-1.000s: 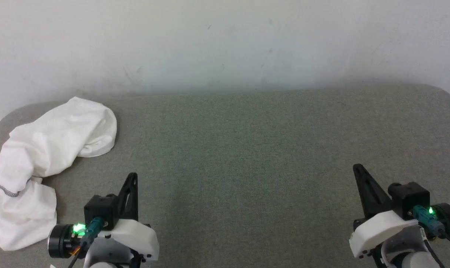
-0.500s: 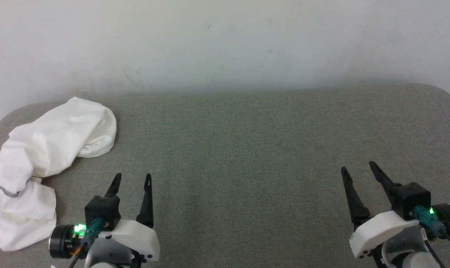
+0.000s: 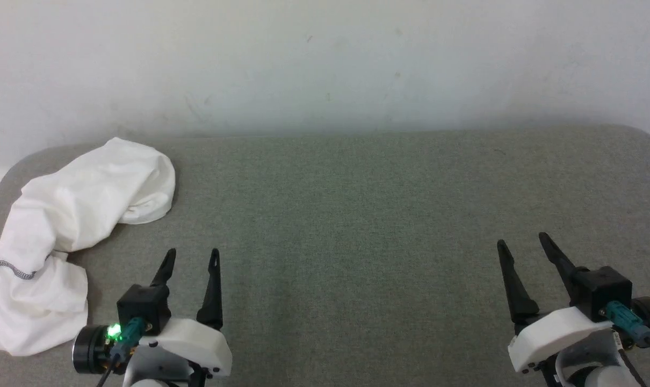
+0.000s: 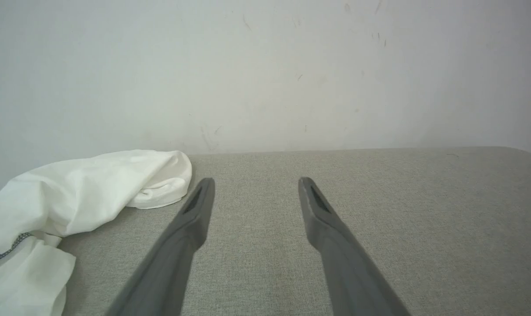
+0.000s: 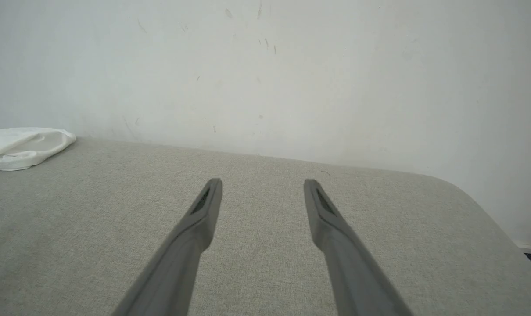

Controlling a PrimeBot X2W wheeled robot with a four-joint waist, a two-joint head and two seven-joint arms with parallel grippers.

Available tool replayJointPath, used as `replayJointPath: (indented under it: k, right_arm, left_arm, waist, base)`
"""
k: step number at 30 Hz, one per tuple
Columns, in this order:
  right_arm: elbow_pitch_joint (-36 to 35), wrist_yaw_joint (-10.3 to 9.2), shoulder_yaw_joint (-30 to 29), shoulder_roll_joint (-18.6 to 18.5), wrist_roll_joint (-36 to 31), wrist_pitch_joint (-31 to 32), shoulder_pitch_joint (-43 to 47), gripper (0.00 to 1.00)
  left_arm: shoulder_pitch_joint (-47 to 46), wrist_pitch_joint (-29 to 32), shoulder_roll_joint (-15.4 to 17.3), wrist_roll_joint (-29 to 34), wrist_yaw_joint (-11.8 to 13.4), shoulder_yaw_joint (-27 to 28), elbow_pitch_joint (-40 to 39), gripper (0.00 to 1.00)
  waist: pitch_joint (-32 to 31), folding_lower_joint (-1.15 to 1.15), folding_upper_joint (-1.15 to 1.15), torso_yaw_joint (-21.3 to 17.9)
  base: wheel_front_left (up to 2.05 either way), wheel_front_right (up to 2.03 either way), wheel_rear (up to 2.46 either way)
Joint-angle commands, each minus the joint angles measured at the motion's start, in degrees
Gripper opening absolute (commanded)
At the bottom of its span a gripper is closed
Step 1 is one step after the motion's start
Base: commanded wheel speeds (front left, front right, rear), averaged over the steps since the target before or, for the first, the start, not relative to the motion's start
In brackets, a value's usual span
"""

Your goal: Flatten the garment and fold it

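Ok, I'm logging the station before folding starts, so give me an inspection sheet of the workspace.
Surface: grey fabric tabletop, rounded corners.
Job's things: white garment crumpled at the left edge, grey zigzag seam showing, not flattened.
Clutter: nothing seen.
Pincers: left pincer open, empty, near the garment but apart; right pincer open, empty, far from it.
Cables: left wrist cable and right wrist cable, both teal-plugged.
Surroundings: pale scuffed wall behind.

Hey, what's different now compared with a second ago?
The left gripper and the right gripper both opened from shut, taking hold of nothing. The head camera shifted slightly. The garment stayed crumpled at the table's left end, untouched.
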Motion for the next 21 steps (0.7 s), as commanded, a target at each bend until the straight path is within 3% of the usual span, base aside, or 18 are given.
replayJointPath:
  k: [1,21]
  right_arm:
    - [0.09,-0.01,-0.18,0.05,0.44,-0.68,0.52,1.00]
    - [-0.41,-0.02,0.30,0.09,0.92,-2.72,1.31,1.00]
  left_arm:
    - [-0.34,-0.69,-0.02,-0.74,-0.32,-0.13,0.24,1.00]
    - [-0.22,-3.09,-0.05,-4.03,-0.65,1.62,0.32,1.00]
  waist:
    - [-0.07,0.00,0.00,0.37]
    - [-0.58,0.00,0.00,6.36]
  base:
    - [0.00,0.00,0.00]
    - [0.00,0.00,0.00]
